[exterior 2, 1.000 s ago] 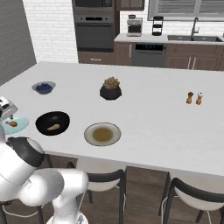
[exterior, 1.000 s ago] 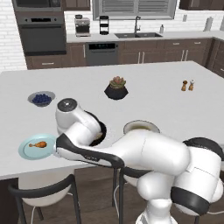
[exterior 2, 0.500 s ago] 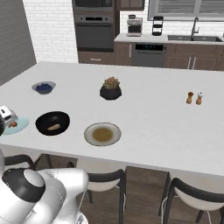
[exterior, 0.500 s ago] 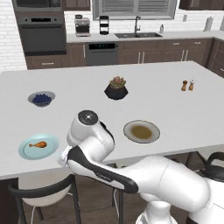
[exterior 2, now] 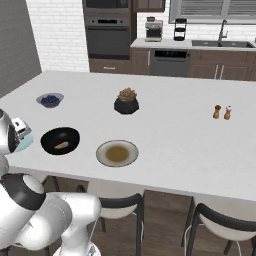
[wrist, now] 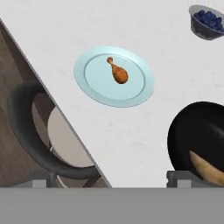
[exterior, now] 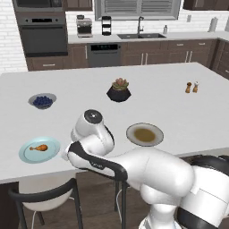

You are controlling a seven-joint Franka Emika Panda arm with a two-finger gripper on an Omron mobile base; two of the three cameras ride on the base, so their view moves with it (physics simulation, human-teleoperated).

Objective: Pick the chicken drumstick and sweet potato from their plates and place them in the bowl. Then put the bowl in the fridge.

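Left base view: the chicken drumstick (exterior: 39, 147) lies on the light blue plate (exterior: 27, 155), arm beside it. Right base view: the sweet potato (exterior 2: 62, 146) sits in the black bowl (exterior 2: 51, 135). Hand view: jaws' spread unclear. Drumstick looks light, perhaps slick; grip the meaty end.

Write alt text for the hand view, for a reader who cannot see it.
Looking down on a white counter: a chicken drumstick lies on a light blue plate, and at lower right a black bowl holds a sweet potato. A small bowl of blueberries sits at top right, and a dark stool stands beyond the counter's edge at left.
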